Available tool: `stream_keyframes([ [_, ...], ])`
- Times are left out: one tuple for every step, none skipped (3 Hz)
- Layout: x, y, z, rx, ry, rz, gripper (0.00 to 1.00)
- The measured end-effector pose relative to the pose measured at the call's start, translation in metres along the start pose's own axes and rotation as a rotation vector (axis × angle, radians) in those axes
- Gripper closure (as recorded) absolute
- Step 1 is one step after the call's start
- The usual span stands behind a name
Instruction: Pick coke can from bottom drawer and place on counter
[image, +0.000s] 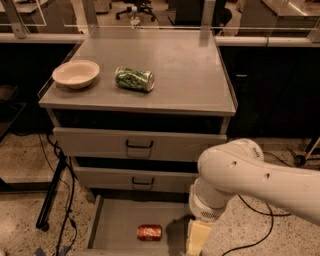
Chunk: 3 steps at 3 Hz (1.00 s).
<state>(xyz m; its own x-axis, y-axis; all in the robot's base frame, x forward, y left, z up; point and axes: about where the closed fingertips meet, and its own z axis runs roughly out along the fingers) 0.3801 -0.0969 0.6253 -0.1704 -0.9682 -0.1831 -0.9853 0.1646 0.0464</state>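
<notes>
The coke can (150, 232), red with silver ends, lies on its side on the grey floor of the open bottom drawer (120, 225). My gripper (197, 239) hangs below the white arm at the drawer's right side, right of the can and apart from it. Only its pale upper part shows; its lower end runs out of view. The counter (185, 70) is the grey metal top of the drawer cabinet above.
A pale bowl (76, 74) and a green patterned can (134, 79) lying on its side sit on the counter's left part. Two closed drawers with black handles (139, 146) are above the bottom drawer. A black stand leg (52, 192) and cables are at left.
</notes>
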Motion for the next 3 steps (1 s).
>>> stream_keyframes([
  [-0.005,-0.006,0.046,-0.031,-0.034,0.027,0.00],
  [-0.005,-0.006,0.046,-0.031,-0.034,0.027,0.00],
  [-0.005,-0.021,0.065,-0.007,-0.066,0.039,0.00],
])
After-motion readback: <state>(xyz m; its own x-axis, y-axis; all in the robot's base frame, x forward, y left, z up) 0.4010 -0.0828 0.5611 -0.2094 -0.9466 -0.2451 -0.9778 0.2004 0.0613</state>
